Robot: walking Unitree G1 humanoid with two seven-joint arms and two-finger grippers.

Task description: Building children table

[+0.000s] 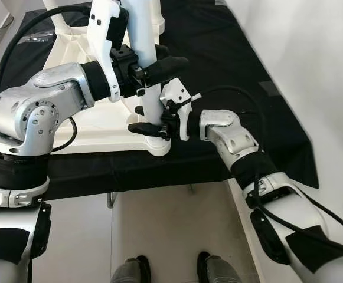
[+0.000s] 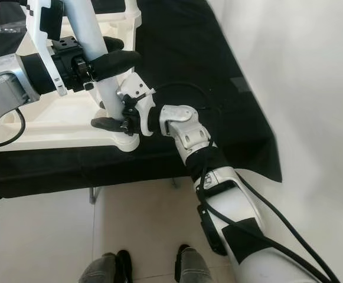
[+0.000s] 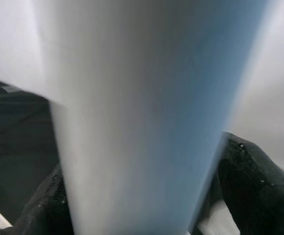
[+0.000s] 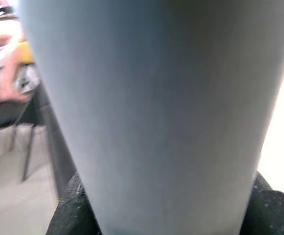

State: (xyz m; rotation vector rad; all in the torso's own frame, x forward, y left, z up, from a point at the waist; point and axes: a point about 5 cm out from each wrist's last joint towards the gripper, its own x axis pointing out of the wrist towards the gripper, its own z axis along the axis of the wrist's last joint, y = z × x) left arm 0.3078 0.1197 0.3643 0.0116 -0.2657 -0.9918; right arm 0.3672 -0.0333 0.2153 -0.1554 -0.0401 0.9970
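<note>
At the near corner of the upturned white tabletop (image 1: 100, 127), I see a white table leg (image 1: 149, 76) standing upright in its corner socket, rising out of the top of the head view. My left gripper (image 1: 144, 69) is clamped around the leg partway up, its black fingers (image 1: 165, 68) wrapping it from the left side. My right gripper (image 1: 150, 121) grips the same leg lower down, just above the socket, with one black finger (image 1: 144, 128) lying across the near side of the leg. From the left wrist camera the leg (image 3: 142, 112) appears as a broad pale column, blurred, with a dark finger (image 3: 254, 186) pressed on either side of it. From the right wrist camera the leg (image 4: 156, 107) is again a wide pale column, and the black fingers (image 4: 71, 215) hug it at both edges. The tabletop lies upside down on a black cloth (image 1: 230, 59) spread over a low stand; the cloth hangs over the near edge. A second white leg (image 1: 156, 15) stands further back on the tabletop. A black cable (image 1: 23, 35) loops from my left arm over the cloth. Below the stand is pale tiled floor (image 1: 171, 230), where a person's two dark feet (image 1: 139, 268) show at the bottom edge. A white wall (image 1: 313, 71) runs along the right side.
</note>
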